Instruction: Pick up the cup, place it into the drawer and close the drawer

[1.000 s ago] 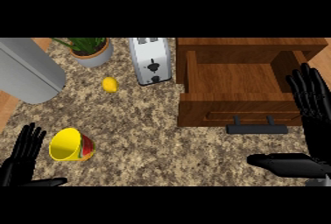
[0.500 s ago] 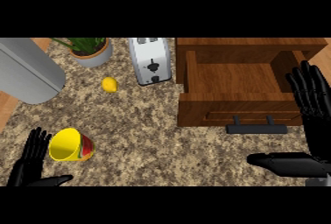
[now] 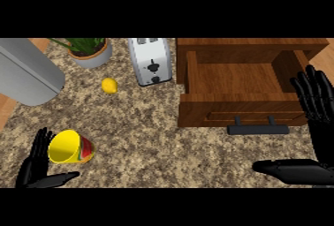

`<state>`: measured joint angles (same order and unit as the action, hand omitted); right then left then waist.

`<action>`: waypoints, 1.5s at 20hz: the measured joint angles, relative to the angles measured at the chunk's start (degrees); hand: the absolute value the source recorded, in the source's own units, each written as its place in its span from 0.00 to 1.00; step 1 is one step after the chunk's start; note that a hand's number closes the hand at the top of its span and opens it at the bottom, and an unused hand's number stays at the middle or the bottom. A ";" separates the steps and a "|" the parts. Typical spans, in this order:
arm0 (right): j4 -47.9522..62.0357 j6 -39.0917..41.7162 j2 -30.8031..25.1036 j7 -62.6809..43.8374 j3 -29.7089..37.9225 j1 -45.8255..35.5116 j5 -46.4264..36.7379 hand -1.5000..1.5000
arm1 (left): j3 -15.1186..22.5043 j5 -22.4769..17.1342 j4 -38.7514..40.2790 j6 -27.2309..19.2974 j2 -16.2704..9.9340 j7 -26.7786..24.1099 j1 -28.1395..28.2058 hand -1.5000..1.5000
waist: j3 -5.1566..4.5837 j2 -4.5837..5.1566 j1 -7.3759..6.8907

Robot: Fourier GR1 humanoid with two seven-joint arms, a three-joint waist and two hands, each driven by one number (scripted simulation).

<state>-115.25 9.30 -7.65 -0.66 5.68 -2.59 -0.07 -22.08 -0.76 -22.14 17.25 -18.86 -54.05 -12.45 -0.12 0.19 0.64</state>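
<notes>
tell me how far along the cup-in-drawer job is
Done: nothing beyond the drawer standing open. In hand: the open left hand is beside the yellow cup, which stands upright on the counter, ungrasped. Left: grasp it, place it inside, close up. The right hand rests open beside the drawer.

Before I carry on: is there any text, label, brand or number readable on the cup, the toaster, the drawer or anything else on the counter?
None. The cup carries only red and green bands, no letters. The toaster shows dark controls without legible markings. The drawer and the plant pot are plain.
</notes>
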 measured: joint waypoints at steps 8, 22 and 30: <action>2.81 0.14 0.71 2.60 -0.22 -0.29 -0.62 0.00 | 0.52 0.59 4.95 -0.08 -0.74 -1.79 -3.22 0.00 | -0.03 0.04 -0.02; 3.40 0.64 0.64 2.24 -0.28 -0.25 -0.53 0.00 | 1.22 -0.66 6.07 3.32 1.63 -1.64 -6.89 0.00 | -0.09 0.12 0.30; 3.38 1.32 0.38 2.13 0.46 0.03 0.78 0.00 | 2.63 -1.92 3.94 8.42 3.39 0.34 -7.79 1.00 | -0.06 0.05 0.18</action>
<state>-111.87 10.62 -7.27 1.47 6.14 -2.56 0.72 -19.45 -2.68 -18.20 25.68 -15.47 -53.71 -20.24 -0.18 0.24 0.82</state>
